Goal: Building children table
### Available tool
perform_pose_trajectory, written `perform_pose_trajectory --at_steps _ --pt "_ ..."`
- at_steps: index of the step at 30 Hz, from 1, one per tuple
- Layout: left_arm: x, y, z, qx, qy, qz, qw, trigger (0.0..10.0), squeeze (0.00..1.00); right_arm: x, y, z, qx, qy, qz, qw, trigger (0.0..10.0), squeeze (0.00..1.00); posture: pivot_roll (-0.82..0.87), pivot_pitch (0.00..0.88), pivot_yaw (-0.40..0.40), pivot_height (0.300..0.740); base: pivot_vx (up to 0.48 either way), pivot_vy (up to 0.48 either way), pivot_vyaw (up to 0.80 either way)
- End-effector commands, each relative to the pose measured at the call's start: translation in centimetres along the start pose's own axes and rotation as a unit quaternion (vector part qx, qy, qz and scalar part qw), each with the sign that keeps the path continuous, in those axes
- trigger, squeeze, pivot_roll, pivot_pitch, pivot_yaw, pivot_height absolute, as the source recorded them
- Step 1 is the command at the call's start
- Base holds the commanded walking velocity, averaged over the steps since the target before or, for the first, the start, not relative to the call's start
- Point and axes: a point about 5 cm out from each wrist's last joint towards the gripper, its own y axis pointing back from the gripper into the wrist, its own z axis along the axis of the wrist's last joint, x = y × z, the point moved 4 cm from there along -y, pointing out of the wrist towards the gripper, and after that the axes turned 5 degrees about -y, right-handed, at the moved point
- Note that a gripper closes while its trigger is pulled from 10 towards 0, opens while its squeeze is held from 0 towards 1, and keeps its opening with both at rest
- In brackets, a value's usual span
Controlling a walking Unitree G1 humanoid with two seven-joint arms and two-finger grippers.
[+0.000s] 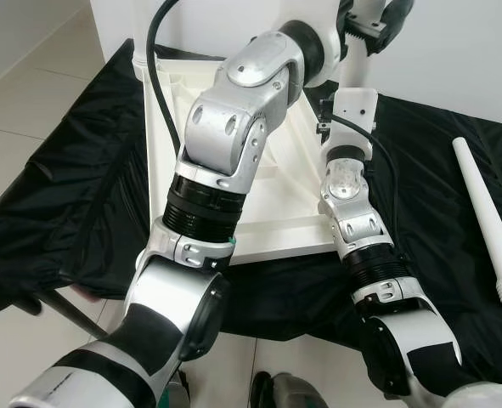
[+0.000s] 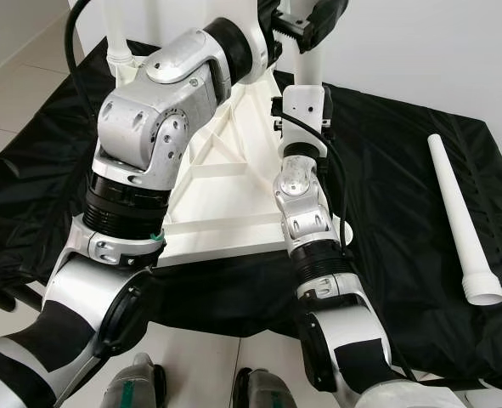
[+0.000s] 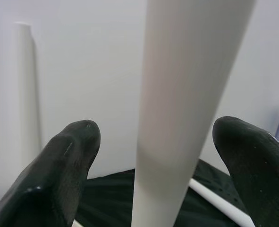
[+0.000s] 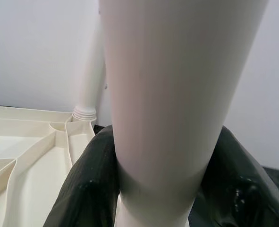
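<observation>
Right hand (image 4: 164,189) pinching upright table leg (image 4: 177,94); left hand (image 3: 163,156) spread around it, loose leg (image 2: 459,221) on black cloth (image 2: 386,170).

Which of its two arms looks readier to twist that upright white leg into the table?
Probably the right. The right gripper is already closed around the upright leg, fingers pressing both sides. The left gripper straddles the leg higher up with fingers apart.

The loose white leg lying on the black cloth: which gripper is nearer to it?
Right. The right gripper clamps an upright leg at the tabletop's near-side corner; the left gripper is just beyond it. Loose leg lies alone.
</observation>
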Motion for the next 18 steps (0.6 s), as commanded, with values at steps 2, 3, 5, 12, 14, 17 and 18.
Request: perform_pose_trajectory --at_steps 2,3,5,12,14,17,18 --pt "0.2 0.4 -0.4 0.003 0.017 0.024 1.0 10.0 1.0 -1.5 -0.6 0.5 -0.008 -0.003 -0.019 1.0 10.0 0.0 0.07 0.032 -0.11 0.74 0.0 0.0 0.0" --pt "0.6 0.7 -0.8 0.006 0.026 0.034 0.999 10.0 1.0 -2.2 -0.6 0.5 -0.009 -0.002 -0.028 1.0 10.0 0.0 0.07 0.03 -0.109 0.74 0.0 0.0 0.0" --pt "1.0 0.9 -1.0 0.008 0.032 0.04 0.999 10.0 1.0 -2.7 -0.7 0.5 -0.01 -0.002 -0.033 0.999 10.0 0.0 0.07 0.03 -0.109 0.74 0.0 0.0 0.0" --pt "2.6 2.9 -3.2 0.035 0.034 0.076 0.996 10.0 0.0 -5.1 -0.9 0.4 -0.015 0.008 -0.028 0.999 10.0 0.0 0.06 0.023 -0.108 0.74 0.0 0.0 0.0" --pt "2.7 3.3 -3.7 0.044 0.025 0.081 0.995 10.0 0.0 -5.1 -0.8 0.4 -0.017 0.013 -0.017 1.0 10.0 0.0 0.06 0.022 -0.109 0.74 0.0 0.0 0.0" --pt "2.8 3.6 -4.5 0.056 0.017 0.085 0.995 10.0 0.0 -5.2 -0.8 0.3 -0.018 0.014 -0.003 1.0 10.0 0.0 0.06 0.02 -0.109 0.74 0.0 0.0 0.0" --pt "2.7 4.0 -5.4 0.069 0.007 0.082 0.994 10.0 0.0 -5.5 -0.6 0.3 -0.018 0.019 0.007 1.0 10.0 0.0 0.06 0.019 -0.111 0.74 0.0 0.0 0.0"
